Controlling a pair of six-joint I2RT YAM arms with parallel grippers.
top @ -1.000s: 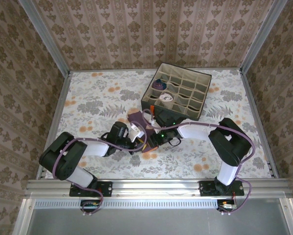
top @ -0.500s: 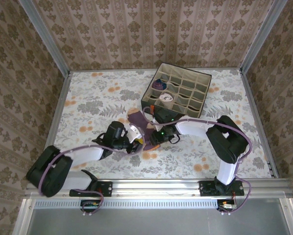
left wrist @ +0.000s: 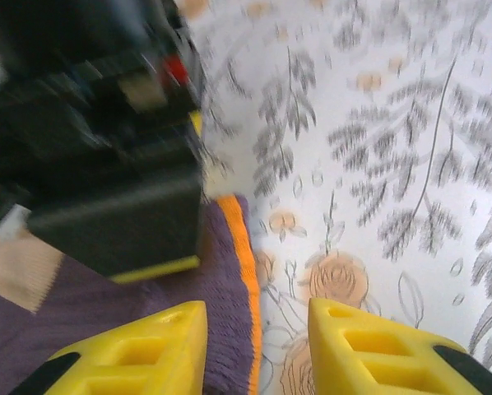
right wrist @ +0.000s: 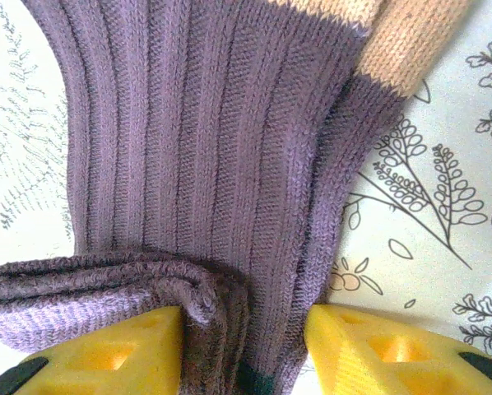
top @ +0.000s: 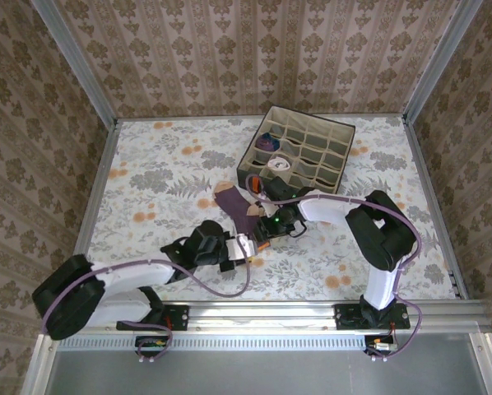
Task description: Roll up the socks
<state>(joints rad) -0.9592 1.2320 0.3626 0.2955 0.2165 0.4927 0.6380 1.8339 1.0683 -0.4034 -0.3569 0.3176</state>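
The purple sock (top: 232,204) is lying on the floral bench (top: 160,169), just in front of the grey fabric box (top: 343,160) and running diagonally from near the box's front left corner toward the two arms. Its near end is sitting between the two pincers.

The right pincer (top: 265,233) is reaching in from the right and straddling that near end. In the right wrist view the ribbed purple fabric (right wrist: 188,148) is bunching into a fold and filling the gap at the pincer (right wrist: 242,355), with the yellow fingers (right wrist: 106,355) standing apart on both sides. A tan band is showing on the sock farther out.

The left pincer (top: 246,247) is hovering low beside it, coming in from the left. In the left wrist view its yellow fingers (left wrist: 378,350) are standing moderately apart at the pincer (left wrist: 256,346) and clamping nothing: one finger is sitting over the purple knit (left wrist: 106,304), the other over bare bench, and the sock's orange edge is running up through the gap. The blurred black body of the right pincer is looming just beyond.

A white sock (top: 276,164) is sitting in a front left cell of the box, and a purple and teal sock (top: 268,141) is sitting in a cell behind it.
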